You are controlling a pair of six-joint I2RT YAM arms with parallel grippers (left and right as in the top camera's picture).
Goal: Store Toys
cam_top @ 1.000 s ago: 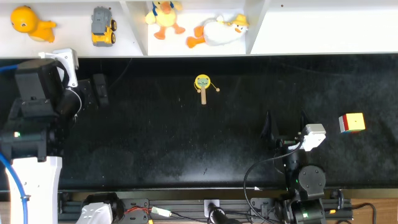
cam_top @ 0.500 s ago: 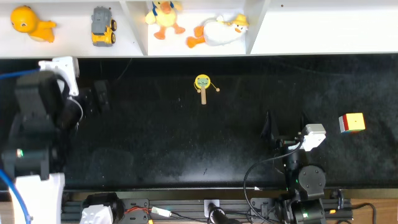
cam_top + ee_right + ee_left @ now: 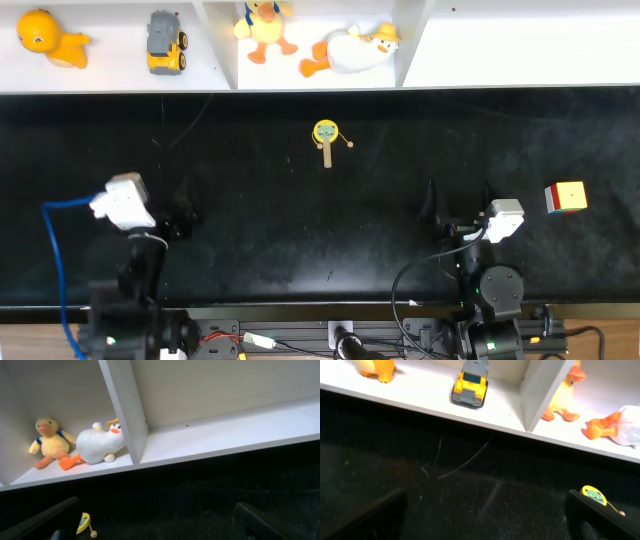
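Observation:
A yellow rattle drum (image 3: 326, 135) with a wooden handle lies on the black table (image 3: 300, 230), just in front of the shelf; it is also in the left wrist view (image 3: 594, 495) and right wrist view (image 3: 84, 524). A coloured cube (image 3: 566, 197) sits at the far right. My left gripper (image 3: 183, 210) hangs well above the table at the left, open and empty, its fingers (image 3: 370, 515) wide apart. My right gripper (image 3: 458, 200) stands open and empty, left of the cube.
The white shelf (image 3: 220, 60) along the back holds an orange duck (image 3: 45, 37), a yellow truck (image 3: 165, 42), a yellow plush duck (image 3: 265, 30) and a white plush goose (image 3: 350, 50). Its right compartment (image 3: 520, 40) holds nothing. A blue cable (image 3: 55, 250) trails by the left arm.
My left arm has drawn back from the shelf at the upper left, down toward the table's front edge. The right arm and the toys have not moved.

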